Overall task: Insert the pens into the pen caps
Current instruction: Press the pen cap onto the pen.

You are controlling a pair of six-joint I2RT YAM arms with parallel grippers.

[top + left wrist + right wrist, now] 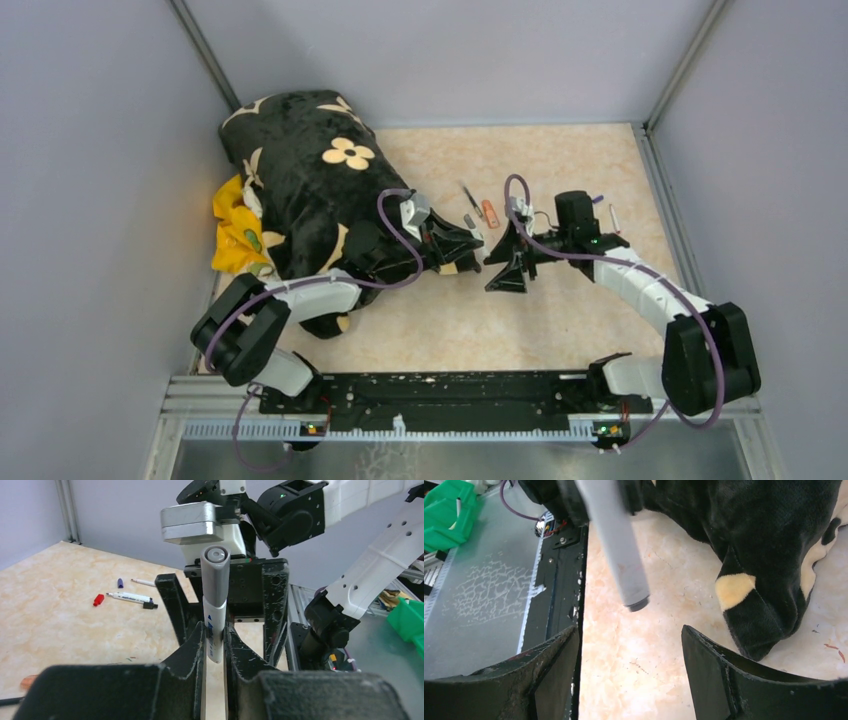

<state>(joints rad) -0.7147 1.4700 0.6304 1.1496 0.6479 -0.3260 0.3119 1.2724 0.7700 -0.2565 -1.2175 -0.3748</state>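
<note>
Beige marbled table (450, 320): a black plush bundle with cream flower print (310, 190) is laid at the far-left corner.
Right gripper (629, 640): the fingers are spread wide and nothing is held.
Left gripper (215, 642): it is pinched on the white-barrelled marker (214, 625), which is held upright over the table's middle and topped by a grey cap (216, 575).
Red cap (98, 600) and purple cap (120, 583): both are laid toward the far-right corner.
</note>
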